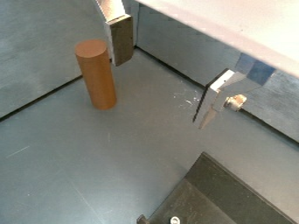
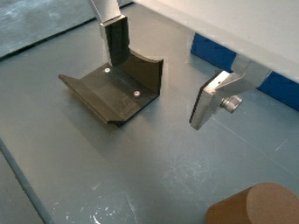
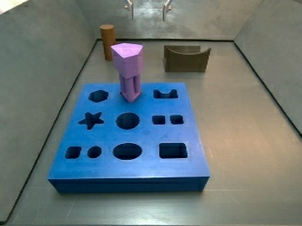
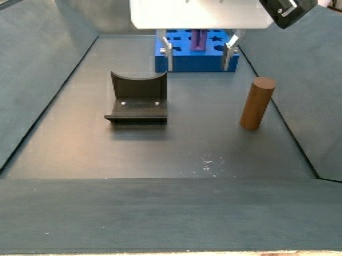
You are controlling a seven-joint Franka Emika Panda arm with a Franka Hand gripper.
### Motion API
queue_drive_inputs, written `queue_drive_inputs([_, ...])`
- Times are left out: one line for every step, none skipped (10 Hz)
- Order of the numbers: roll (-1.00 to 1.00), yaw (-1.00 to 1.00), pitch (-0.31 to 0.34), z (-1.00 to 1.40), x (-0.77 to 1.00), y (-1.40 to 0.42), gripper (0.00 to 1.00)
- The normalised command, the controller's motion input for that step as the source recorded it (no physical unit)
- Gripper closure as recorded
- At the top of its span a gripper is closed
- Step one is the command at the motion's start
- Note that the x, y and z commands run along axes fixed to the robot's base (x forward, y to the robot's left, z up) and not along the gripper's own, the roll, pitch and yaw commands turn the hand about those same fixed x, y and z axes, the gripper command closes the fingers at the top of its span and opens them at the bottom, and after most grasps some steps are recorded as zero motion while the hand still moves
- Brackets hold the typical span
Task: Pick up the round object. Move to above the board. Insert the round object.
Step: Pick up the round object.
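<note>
The round object, a slim brown cylinder peg (image 1: 97, 74), stands upright on the grey floor. It also shows in both side views (image 3: 108, 40) (image 4: 257, 103), and its top shows in a wrist view (image 2: 263, 206). My gripper (image 1: 167, 70) is open and empty and hangs above the floor. The peg stands just outside one finger (image 1: 121, 37), not between the jaws. In both side views the gripper (image 4: 199, 42) (image 3: 147, 9) is at the end of the bin away from the blue board (image 3: 130, 132). The board's edge shows in a wrist view (image 2: 222, 54).
A purple pentagonal peg (image 3: 127, 75) stands upright in the board. The dark fixture (image 4: 138, 100) (image 2: 111, 87) (image 3: 185, 57) stands on the floor on the other side of the gripper from the brown peg. Grey bin walls (image 4: 54, 80) enclose the floor.
</note>
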Motion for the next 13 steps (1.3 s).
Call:
queue_drive_inputs([0.00,0.00,0.000,-0.03,0.00,0.00,0.00])
queue_drive_inputs([0.00,-0.07,0.000,-0.06,-0.27,0.02,0.00])
queue_drive_inputs([-0.02,-0.11,0.000,0.00,-0.39,0.11,0.00])
queue_drive_inputs([0.00,-0.07,0.000,-0.01,-0.50,0.12,0.00])
queue_drive_inputs([0.00,-0.01,-0.006,0.00,-0.57,0.15,0.00])
queue_drive_inputs([0.00,0.00,-0.086,0.01,-0.64,0.09,0.00])
queue_drive_inputs([0.00,0.00,-0.149,0.00,-0.67,0.02,0.00])
queue_drive_inputs([0.00,0.00,-0.200,0.00,-0.69,0.00,0.00])
queue_drive_inputs([0.00,0.00,-0.214,0.00,-0.67,0.00,0.00])
queue_drive_inputs([0.00,0.00,-0.197,-0.01,-0.63,0.03,0.00])
queue_drive_inputs([-0.02,0.00,-0.277,-0.14,-0.63,0.14,0.00])
queue_drive_inputs([-0.01,0.00,-0.266,-0.23,-0.55,0.15,0.00])
queue_drive_inputs([0.00,0.00,-0.251,-0.26,-0.49,0.12,0.00])
